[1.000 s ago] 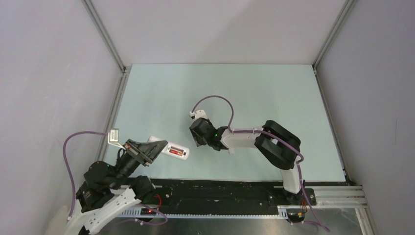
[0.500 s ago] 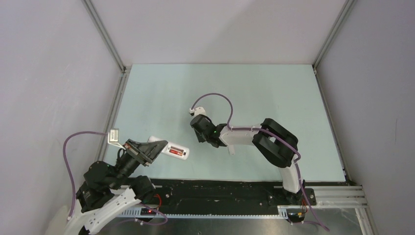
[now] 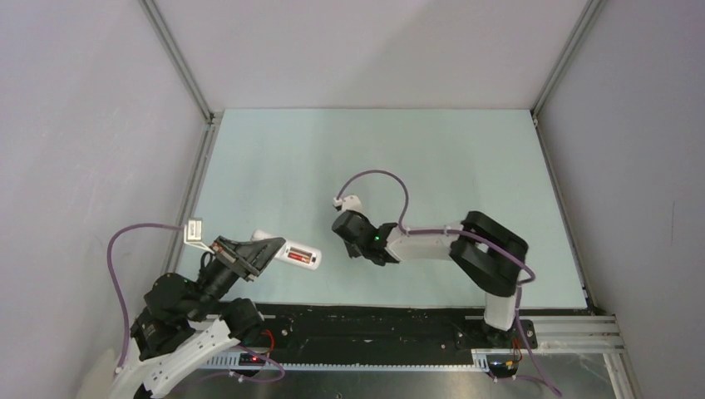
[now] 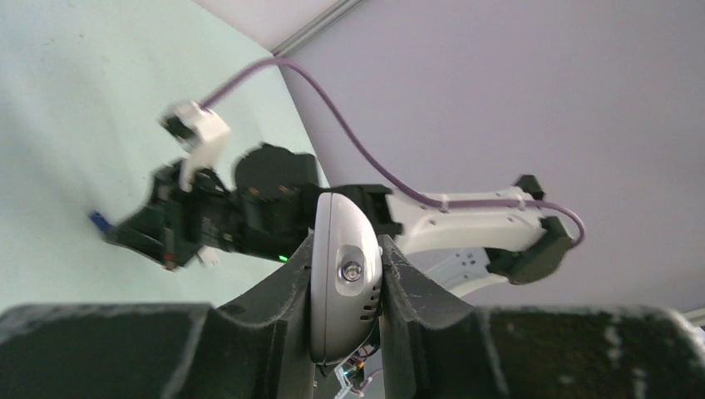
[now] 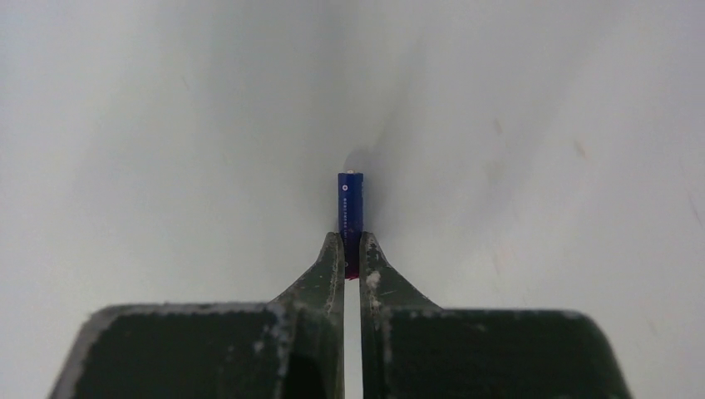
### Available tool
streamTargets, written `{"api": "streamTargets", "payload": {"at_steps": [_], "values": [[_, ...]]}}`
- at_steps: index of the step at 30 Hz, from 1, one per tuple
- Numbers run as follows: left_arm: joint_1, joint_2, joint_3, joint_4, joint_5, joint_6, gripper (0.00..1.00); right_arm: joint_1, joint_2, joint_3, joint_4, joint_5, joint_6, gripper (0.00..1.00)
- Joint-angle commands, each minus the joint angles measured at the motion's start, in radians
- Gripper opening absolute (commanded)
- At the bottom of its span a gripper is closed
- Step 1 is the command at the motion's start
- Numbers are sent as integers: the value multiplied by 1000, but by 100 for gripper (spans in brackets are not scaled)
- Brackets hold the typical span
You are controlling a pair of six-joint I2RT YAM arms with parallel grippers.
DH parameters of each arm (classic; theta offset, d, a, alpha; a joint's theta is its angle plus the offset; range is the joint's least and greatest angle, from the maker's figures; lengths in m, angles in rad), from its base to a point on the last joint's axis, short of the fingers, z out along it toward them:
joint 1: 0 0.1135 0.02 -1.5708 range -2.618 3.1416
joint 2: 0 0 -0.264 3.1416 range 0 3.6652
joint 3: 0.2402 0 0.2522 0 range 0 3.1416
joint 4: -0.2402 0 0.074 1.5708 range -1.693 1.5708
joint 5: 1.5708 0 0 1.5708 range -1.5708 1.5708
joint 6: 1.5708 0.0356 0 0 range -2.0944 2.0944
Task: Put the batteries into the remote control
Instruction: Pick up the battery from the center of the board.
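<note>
The white remote control (image 3: 287,253) is clamped in my left gripper (image 3: 259,251), which is shut on it above the table's near left. Its open bay faces up with a red-orange battery (image 3: 303,259) lying inside. In the left wrist view the remote control (image 4: 346,274) stands edge-on between the left gripper (image 4: 346,249) fingers. My right gripper (image 5: 350,243) is shut on the lower end of a dark blue battery (image 5: 350,208), which sticks out past its fingertips. From above, the right gripper (image 3: 342,229) sits mid-table, to the right of the remote. The blue battery (image 4: 100,221) tip also shows in the left wrist view.
The pale green table (image 3: 374,150) is walled by grey panels on three sides, with metal rails along the left and right edges. A purple cable (image 3: 378,176) loops above the right wrist. A black strip (image 3: 374,320) runs along the near edge.
The right gripper has shut on the blue battery, and the right arm has pulled back toward the near edge and slightly right. The left arm and remote have not moved.
</note>
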State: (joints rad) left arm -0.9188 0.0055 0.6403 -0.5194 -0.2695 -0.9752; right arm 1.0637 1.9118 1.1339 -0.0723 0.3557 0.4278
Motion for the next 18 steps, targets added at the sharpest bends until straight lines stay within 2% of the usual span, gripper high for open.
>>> {"api": "streamTargets", "payload": {"at_steps": [1, 7, 10, 13, 16, 18], "values": [[0, -15, -16, 36, -43, 27, 6, 47, -226, -114, -108, 99, 75, 0], [1, 52, -24, 77, 65, 135, 0, 161, -563, -215, -217, 272, 94, 0], [1, 46, -72, 157, 149, 207, 0, 211, -716, -302, -223, 289, 92, 0], [1, 34, -123, 295, 263, 254, 0, 260, -885, -377, -183, 293, 68, 0], [1, 37, -194, 451, 433, 273, 0, 317, -1003, -458, -157, 343, 34, 0], [1, 49, -227, 549, 497, 275, 0, 344, -1047, -489, -144, 372, 22, 0]]}}
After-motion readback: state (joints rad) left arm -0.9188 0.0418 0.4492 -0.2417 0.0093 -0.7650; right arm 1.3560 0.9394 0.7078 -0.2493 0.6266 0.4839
